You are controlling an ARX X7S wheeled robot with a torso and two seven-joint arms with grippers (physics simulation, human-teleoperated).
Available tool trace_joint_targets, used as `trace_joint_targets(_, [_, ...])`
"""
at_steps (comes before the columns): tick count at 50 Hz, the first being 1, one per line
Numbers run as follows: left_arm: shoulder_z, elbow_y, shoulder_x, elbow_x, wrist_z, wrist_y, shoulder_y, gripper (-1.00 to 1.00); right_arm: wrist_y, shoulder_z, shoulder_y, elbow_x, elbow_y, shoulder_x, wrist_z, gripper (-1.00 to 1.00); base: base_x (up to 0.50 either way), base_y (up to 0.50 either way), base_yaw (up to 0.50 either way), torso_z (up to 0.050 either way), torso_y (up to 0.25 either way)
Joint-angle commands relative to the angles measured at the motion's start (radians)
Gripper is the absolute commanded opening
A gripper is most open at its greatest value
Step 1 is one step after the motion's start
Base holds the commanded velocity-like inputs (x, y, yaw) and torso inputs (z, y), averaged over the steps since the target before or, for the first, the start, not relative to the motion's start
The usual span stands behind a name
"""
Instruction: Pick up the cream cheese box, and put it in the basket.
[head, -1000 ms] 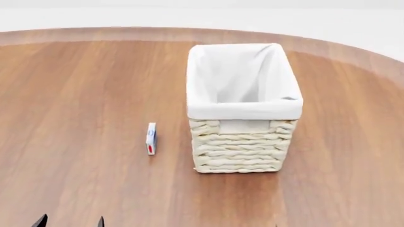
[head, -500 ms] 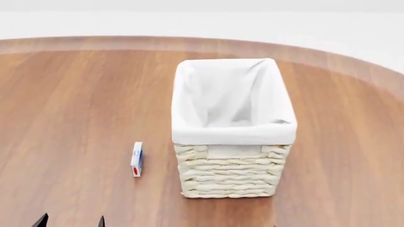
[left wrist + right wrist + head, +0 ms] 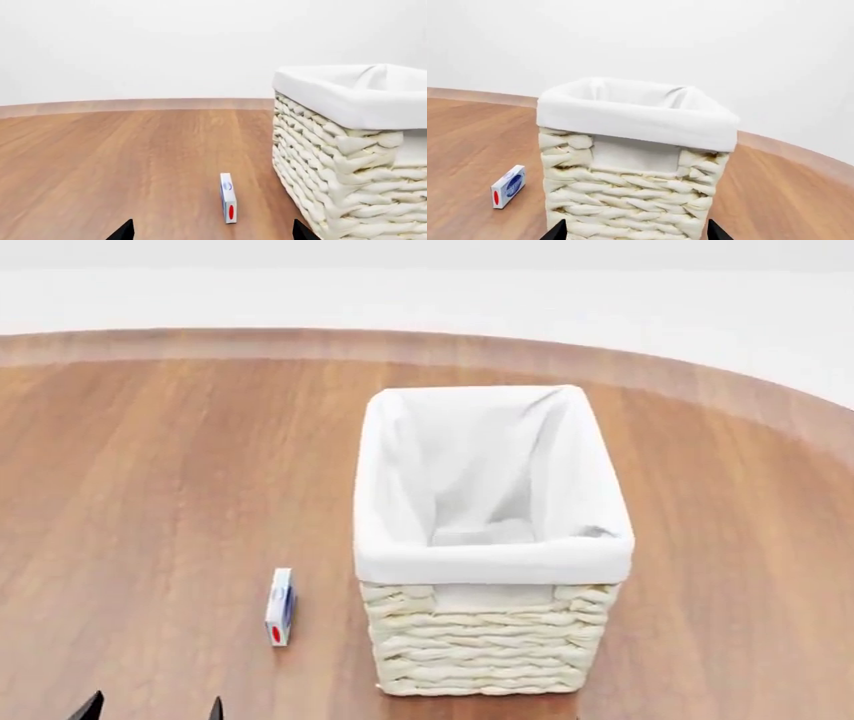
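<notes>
**Thin box on edge, close to the basket: an easy one to knock over**

The cream cheese box (image 3: 279, 606) stands on its narrow long edge on the wooden surface (image 3: 147, 490), just beside the basket (image 3: 487, 650) on the robot's left, apart from the wicker by a slim gap. The basket's white liner (image 3: 494, 560) folds over the rim, and nothing lies inside it.

The left pincer (image 3: 212, 234) shows only two dark fingertips at the frame's edge, set wide apart, so it is open and holds nothing; the box sits ahead of it, roughly between the tips. The right pincer (image 3: 635, 231) is likewise spread and empty, facing the basket's near wall.

Risks, as I judge them:
- A box balanced on edge will likely topple at a glancing touch from one fingertip, leaving it flat and harder to grip.
- The finger nearer the basket has little room; it may catch the wicker and shove the basket.
- How far the tips stand from the box is hard to tell, since so little of them shows.
- The tall rim demands a high lift before release.
</notes>
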Motion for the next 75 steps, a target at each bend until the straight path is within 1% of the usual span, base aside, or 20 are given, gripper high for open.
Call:
trace_joint_targets(1, [0.007, -0.009, -0.005, -0.008, -0.004, 0.004, -0.003, 1.0, 0.0, -0.007, 0.001, 0.008, 0.003, 0.005, 0.005, 1.0, 0.1, 0.0, 0.0, 0.0, 0.0])
trace_joint_targets(41, [0.031, 0.005, -0.024, -0.02, -0.028, -0.002, -0.008, 1.0, -0.003, -0.034, 0.007, 0.018, -0.007, 0.027, 0.031, 1.0, 0.14, 0.0, 0.0, 0.0, 0.0])
trace_joint_targets(47, [0.036, -0.005, -0.024, -0.02, -0.03, 0.003, -0.01, 1.0, -0.016, -0.039, 0.008, 0.021, 0.001, 0.029, 0.032, 1.0, 0.14, 0.0, 0.0, 0.0, 0.0])
trace_joint_targets(48, [0.036, -0.007, -0.024, -0.02, -0.031, 0.004, -0.011, 1.0, -0.044, -0.045, 0.0, 0.006, 0.003, 0.032, 0.037, 1.0, 0.0, 0.0, 0.0, 0.0, 0.0])
trace_joint_targets(49, [0.037, -0.007, -0.025, -0.022, -0.031, 0.004, -0.011, 1.0, -0.012, -0.052, 0.0, -0.003, -0.009, 0.035, 0.037, 1.0, 0.0, 0.0, 0.0, 0.0, 0.0])
trace_joint_targets(50, [0.037, -0.008, -0.025, -0.022, -0.031, 0.003, -0.012, 1.0, -0.02, -0.051, 0.005, -0.012, 0.002, 0.031, 0.048, 1.0, 0.0, 0.0, 0.0, 0.0, 0.0])
trace_joint_targets(52, [0.038, -0.007, -0.026, -0.023, -0.032, 0.004, -0.011, 1.0, -0.024, -0.046, 0.008, 0.019, 0.01, 0.029, 0.036, 1.0, 0.0, 0.0, 0.0, 0.0, 0.0])
trace_joint_targets(53, [0.039, -0.008, -0.026, -0.024, -0.032, 0.005, -0.01, 1.0, 0.015, -0.036, 0.012, 0.047, 0.002, 0.024, 0.035, 1.0, 0.0, 0.0, 0.0, 0.0, 0.0])
trace_joint_targets(55, [0.038, -0.011, -0.027, -0.027, -0.031, 0.01, -0.011, 1.0, -0.024, -0.044, 0.007, 0.012, 0.007, 0.029, 0.049, 1.0, 0.0, 0.0, 0.0, 0.0, 0.0])
trace_joint_targets(61, [0.034, -0.033, -0.027, -0.056, -0.014, 0.02, -0.018, 1.0, -0.009, -0.048, 0.013, 0.029, 0.012, 0.03, 0.043, 1.0, 0.0, 0.0, 0.0, 0.0, 0.0])
trace_joint_targets(62, [0.03, -0.027, -0.02, -0.039, -0.045, 0.007, -0.021, 1.0, -0.024, -0.055, 0.013, 0.013, 0.02, 0.033, 0.045, 1.0, 0.0, 0.0, 0.0, 0.0, -0.25])
trace_joint_targets(63, [0.032, -0.026, -0.021, -0.035, -0.048, 0.005, -0.021, 1.0, -0.025, -0.055, 0.012, 0.013, 0.019, 0.034, 0.046, 1.0, 0.0, 0.0, 0.0, 0.0, -0.25])
trace_joint_targets(75, [0.038, -0.027, -0.025, -0.041, -0.051, 0.01, -0.022, 1.0, -0.022, -0.063, 0.015, 0.016, 0.015, 0.039, 0.052, 1.0, 0.0, 0.0, 0.0, 0.0, -0.25])
